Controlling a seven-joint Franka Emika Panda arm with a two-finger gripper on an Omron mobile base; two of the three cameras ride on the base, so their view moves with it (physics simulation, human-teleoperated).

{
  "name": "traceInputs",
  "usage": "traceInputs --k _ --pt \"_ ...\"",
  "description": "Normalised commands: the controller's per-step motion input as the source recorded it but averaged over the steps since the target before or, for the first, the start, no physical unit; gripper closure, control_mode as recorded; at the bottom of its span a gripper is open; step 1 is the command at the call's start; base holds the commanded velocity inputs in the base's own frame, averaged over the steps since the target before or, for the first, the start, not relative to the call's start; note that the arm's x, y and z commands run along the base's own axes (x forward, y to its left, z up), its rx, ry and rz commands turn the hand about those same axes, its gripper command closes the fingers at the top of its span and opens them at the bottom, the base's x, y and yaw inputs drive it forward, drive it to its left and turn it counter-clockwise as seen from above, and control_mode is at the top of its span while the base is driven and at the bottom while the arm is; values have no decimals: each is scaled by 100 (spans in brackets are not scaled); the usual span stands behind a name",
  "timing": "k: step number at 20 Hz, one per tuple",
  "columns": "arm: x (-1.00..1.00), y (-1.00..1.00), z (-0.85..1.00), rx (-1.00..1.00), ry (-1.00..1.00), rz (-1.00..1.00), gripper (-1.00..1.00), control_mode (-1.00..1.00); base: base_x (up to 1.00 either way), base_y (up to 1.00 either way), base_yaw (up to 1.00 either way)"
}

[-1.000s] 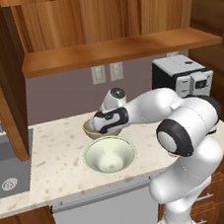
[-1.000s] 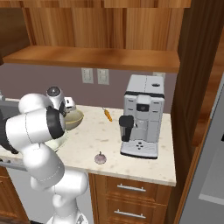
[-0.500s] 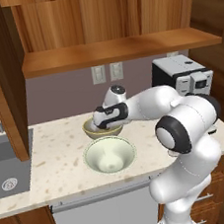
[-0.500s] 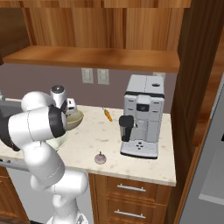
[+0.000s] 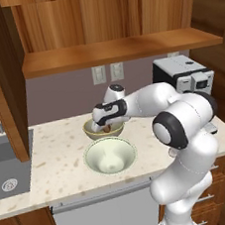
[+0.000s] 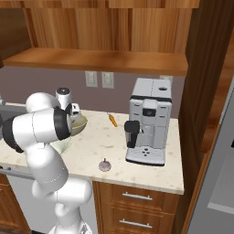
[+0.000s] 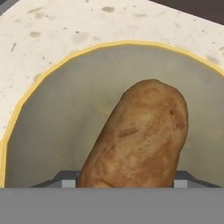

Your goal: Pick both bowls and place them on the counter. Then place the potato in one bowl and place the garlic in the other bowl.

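Potato (image 7: 140, 135) sits between the gripper (image 5: 105, 127) jaws, which stand fairly wide around it, now lowered into the tan-olive bowl (image 5: 94, 132) on the counter (image 5: 55, 161). Release looks imminent; garlic (image 6: 104, 165) waits near the right, cream bowl (image 5: 109, 155) vacant.

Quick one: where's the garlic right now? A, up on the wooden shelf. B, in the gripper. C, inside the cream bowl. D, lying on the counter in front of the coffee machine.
D: the garlic lies on the bare counter, just left of the coffee machine's front edge, well away from both bowls.
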Motion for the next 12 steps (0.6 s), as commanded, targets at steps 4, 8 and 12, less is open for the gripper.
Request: traceInputs --k 4,8,12 --pt "2 0 -14 -3 2 6 100 -100 0 0 0" --pt "12 0 -4 -2 0 7 100 -100 0 0 0" --pt "10 0 -6 -3 0 6 100 -100 0 0 0"
